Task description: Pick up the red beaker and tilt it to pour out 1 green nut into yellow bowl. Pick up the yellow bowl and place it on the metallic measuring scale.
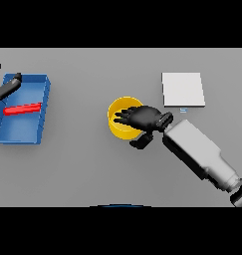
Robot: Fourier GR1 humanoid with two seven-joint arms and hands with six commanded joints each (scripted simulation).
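Head view: the grey table (pixel 82 169) carries three groups of things. In the middle stands the yellow bowl (pixel 117 127), round and upright. The right hand (pixel 142 118) reaches in from the lower right on its white and grey forearm (pixel 197 152) and lies over the bowl's right half, its dark fingers (pixel 123 115) spread out straight above the bowl's hollow, pointing left. The thumb (pixel 141 141) hangs below the palm, just beside the bowl's near right rim; whether it touches the rim cannot be told. The fingers are apart and not wrapped round the bowl. What lies inside the bowl is hidden by the hand.

To the far right of the bowl, a little apart from it, sits the metallic measuring scale (pixel 182 89), a pale square plate lying flat, with a small mark at its near edge.

At the left side is a blue tray (pixel 43 107) with raised walls. Inside it lies the red beaker (pixel 23 108) on its side, long and thin in this view, pointing left to right with a slight tilt. The left hand (pixel 7 85) shows at the far left edge over the tray's far corner, its dark fingers stretched out and holding nothing.
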